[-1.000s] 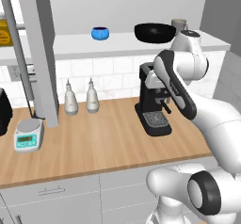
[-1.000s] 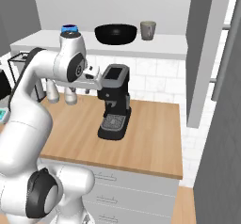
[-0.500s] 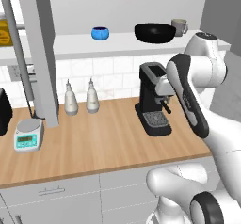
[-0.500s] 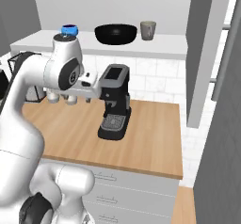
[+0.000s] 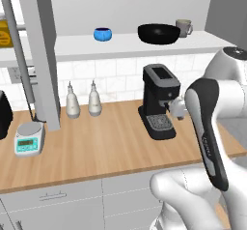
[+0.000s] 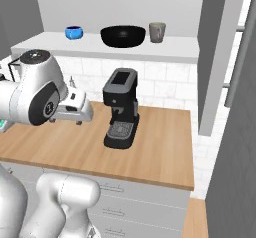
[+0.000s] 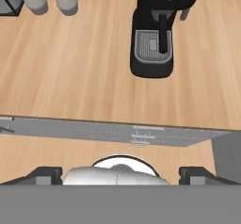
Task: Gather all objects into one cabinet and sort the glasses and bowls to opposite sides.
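The gripper (image 7: 120, 173) is held above the wooden table (image 7: 70, 77), its fingertips (image 7: 44, 173) spread wide with nothing between them. Ahead of it a black coffee machine (image 7: 155, 35) is seen. On the cabinet's white bottom board (image 5: 120, 44) are set the small blue bowl (image 5: 102, 34), the large black bowl (image 5: 158, 33) and, just beside that, the grey-beige mug (image 5: 184, 27).

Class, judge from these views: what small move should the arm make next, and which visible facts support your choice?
Probably lower the tool a little further, away from the cabinet's white board. The tool, open and holding nothing, looks down over the wooden counter, while the blue bowl, black bowl and grey-beige mug sit above on that board.
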Controlling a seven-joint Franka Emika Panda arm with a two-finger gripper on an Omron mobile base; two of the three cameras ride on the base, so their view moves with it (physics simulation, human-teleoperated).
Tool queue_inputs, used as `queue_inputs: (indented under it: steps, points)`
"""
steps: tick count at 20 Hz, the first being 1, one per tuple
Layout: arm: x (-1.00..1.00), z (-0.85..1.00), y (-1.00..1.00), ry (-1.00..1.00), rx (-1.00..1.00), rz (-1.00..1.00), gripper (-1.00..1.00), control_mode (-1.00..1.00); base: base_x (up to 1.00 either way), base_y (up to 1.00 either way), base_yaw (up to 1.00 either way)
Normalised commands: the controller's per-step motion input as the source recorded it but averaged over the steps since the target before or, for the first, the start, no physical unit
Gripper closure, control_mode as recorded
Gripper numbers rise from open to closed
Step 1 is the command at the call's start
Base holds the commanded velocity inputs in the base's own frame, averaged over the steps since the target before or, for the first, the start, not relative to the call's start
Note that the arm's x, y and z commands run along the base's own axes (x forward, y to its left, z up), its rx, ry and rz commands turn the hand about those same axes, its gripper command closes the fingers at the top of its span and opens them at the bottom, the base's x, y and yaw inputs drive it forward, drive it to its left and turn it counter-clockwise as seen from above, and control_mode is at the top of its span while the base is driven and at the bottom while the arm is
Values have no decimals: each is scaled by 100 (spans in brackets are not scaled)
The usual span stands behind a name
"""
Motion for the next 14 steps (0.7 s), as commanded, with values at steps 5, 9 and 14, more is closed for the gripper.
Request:
queue_inputs:
  steps: [5, 9, 14]
  points:
    - [-49, 8, 7, 0, -3, -3, -100, -100, 0, 0, 0]
    - [-21, 5, 0, 0, 0, -2, -100, -100, 0, 0, 0]
    - [-4, 11, 19, 0, -1, 0, -100, -100, 0, 0, 0]
